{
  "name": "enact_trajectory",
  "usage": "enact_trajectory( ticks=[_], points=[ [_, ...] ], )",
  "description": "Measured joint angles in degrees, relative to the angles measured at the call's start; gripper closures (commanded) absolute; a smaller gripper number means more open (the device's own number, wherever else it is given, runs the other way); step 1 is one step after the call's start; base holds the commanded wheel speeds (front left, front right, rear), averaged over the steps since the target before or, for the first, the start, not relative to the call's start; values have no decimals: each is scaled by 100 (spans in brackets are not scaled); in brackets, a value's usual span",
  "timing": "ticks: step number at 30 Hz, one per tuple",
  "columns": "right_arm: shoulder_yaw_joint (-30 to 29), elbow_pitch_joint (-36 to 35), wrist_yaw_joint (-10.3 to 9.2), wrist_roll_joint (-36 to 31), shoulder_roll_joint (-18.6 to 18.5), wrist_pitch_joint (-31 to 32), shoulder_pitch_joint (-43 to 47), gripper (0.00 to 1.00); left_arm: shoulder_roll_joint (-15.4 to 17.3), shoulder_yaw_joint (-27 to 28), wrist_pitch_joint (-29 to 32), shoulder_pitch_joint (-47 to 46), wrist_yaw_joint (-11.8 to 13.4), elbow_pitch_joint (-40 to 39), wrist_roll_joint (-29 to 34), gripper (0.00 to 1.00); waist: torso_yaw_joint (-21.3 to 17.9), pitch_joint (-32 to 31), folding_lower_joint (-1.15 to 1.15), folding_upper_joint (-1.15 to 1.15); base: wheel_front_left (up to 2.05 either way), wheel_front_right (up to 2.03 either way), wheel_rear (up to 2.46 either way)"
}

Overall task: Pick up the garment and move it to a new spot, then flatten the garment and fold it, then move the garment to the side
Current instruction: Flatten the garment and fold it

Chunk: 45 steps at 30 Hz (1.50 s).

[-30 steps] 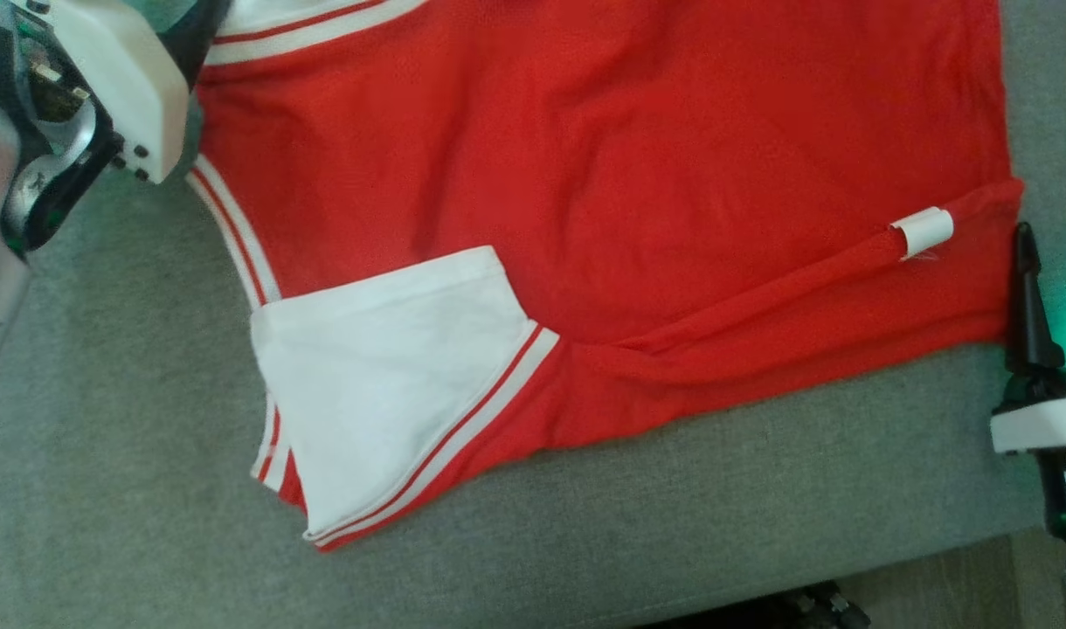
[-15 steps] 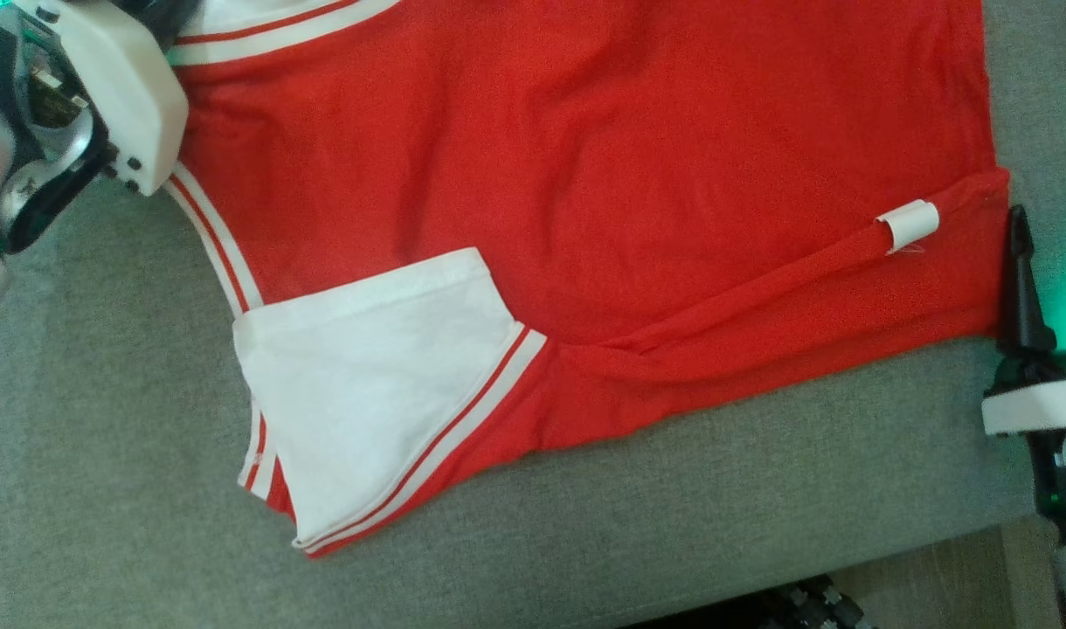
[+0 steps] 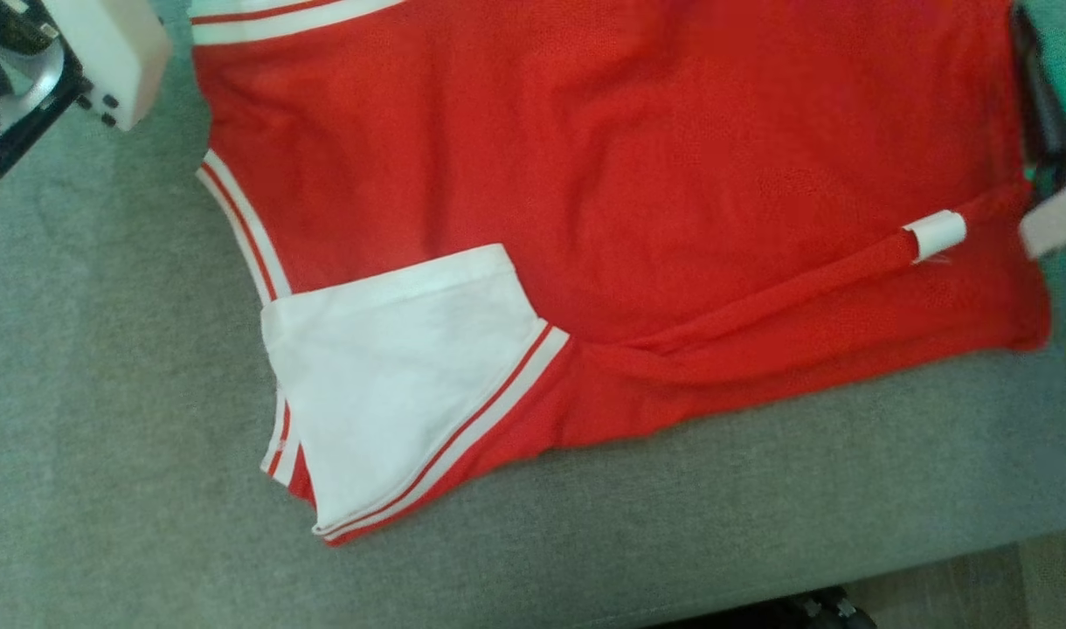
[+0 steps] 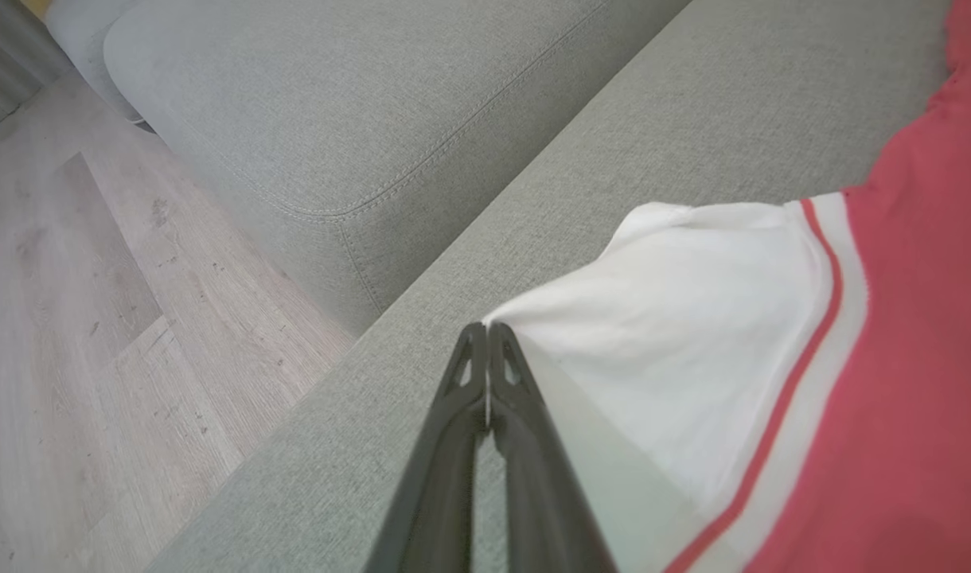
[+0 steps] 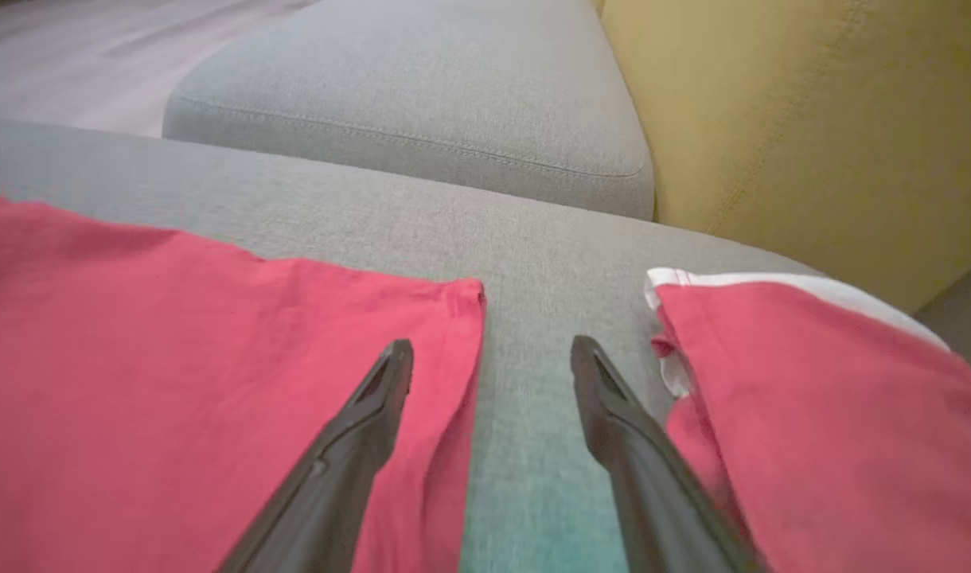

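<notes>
Left end effector (image 4: 485,328) closed at garment sleeve (image 4: 676,334), right end effector (image 5: 492,344) open

Wrist casing (image 3: 114,52): cream-white, boxy, dark screws (image 3: 107,120), silver bracket (image 3: 39,79) alongside. The left gripper (image 4: 486,328): dark tapered fingers (image 4: 525,446) with triangular cut-outs near tips. The right gripper (image 5: 492,354): dark tapered fingers.
</notes>
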Motion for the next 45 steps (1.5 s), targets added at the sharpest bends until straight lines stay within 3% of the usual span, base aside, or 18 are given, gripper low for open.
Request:
enact_trajectory(
  ticks=[6,15,20,24,27,28,30,33,34,39,45],
  points=[
    [717,756,0,209,-619,904,-1298,0,-124,-277,-55,-221,-1,116,-40,100,226,80,0,0,0,0,0],
    [1737,1563,0,594,-1145,1239,-1961,0,-209,-506,-214,-389,-1,254,-143,100,436,137,0,0,0,0,0],
    [2253,1690,0,1077,-1384,1381,-2252,0,-234,-600,-313,-392,-1,325,-194,100,515,150,0,0,0,0,0],
    [2729,1647,-1,1546,-1651,1550,-2432,11,-271,-655,-359,-425,-2,377,-207,100,586,166,-1,0,0,0,0],
    [3033,1544,-1,1823,-1852,1641,-2561,4,-296,-712,-405,-442,-2,401,-254,100,626,185,0,0,0,0,0],
    [3137,1504,-1,1902,-1901,1658,-2603,5,-304,-738,-405,-447,-1,409,-255,100,638,189,0,0,0,0,0],
    [3348,1441,-1,2097,-1984,1714,-2687,25,-320,-779,-413,-448,-1,438,-293,100,658,193,0,0,0,0,0],
    [3660,1339,-1,2352,-2108,1796,-2794,85,-353,-823,-456,-452,-1,474,-334,100,685,185,-1,0,0,0,0],
    [3762,1298,-1,2439,-2147,1812,-2816,100,-360,-839,-463,-464,-2,483,-336,100,693,184,-1,0,0,0,0],
    [4091,1254,-1,2670,-2301,1696,-2978,100,-394,-938,-539,-540,-2,559,-335,100,722,167,0,0,0,0,0],
    [4070,1690,-1,2583,-2199,698,-3100,100,-397,-960,-909,-670,16,714,-107,100,693,93,0,0,0,0,0]
  ],
)
